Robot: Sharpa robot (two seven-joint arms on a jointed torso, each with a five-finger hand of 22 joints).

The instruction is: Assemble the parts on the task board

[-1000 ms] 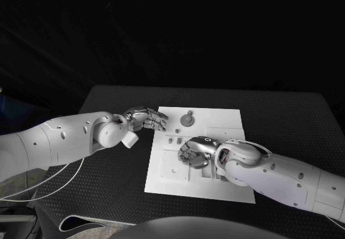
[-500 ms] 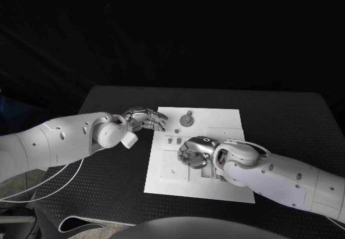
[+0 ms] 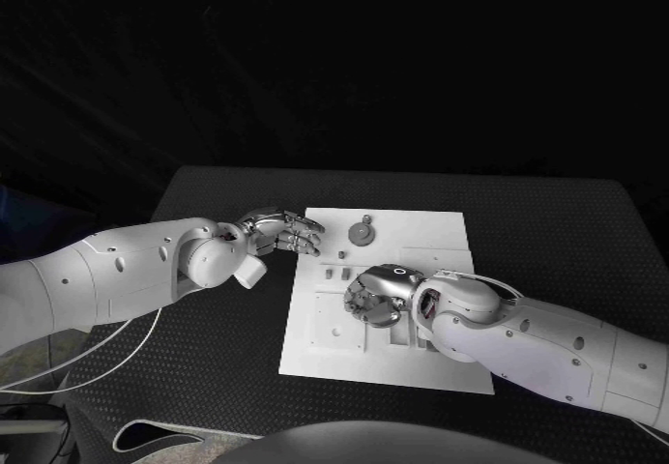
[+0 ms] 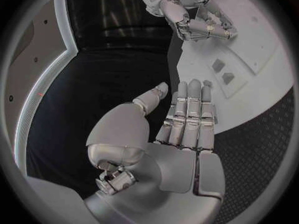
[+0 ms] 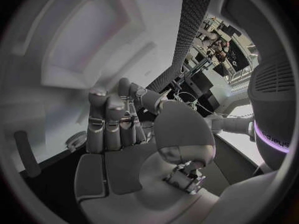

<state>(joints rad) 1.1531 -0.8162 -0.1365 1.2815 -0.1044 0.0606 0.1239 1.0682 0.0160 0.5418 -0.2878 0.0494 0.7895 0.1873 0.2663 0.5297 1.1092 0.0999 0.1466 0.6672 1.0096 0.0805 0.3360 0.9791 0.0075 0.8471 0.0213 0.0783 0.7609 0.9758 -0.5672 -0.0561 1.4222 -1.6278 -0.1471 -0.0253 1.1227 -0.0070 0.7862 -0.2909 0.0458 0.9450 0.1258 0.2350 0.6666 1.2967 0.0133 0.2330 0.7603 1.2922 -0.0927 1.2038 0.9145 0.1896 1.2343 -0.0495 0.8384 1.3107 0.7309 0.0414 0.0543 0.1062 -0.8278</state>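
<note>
Right robot hand [image 3: 376,295] sits over the middle of the task board [image 3: 432,232], fingers curled down toward the recesses; whether it pinches a part I cannot tell, as its underside is hidden. Left robot hand [image 3: 283,232] hovers at the board's nine o'clock edge, over the table [image 3: 558,232], fingers straight and close together, nothing in it. On the board, a round part [image 3: 363,234] lies toward twelve o'clock, and two small parts [image 3: 337,274] sit just at nine o'clock of the right robot hand. My read: assembly is only partway, with those pieces seemingly loose and several recesses unfilled.
</note>
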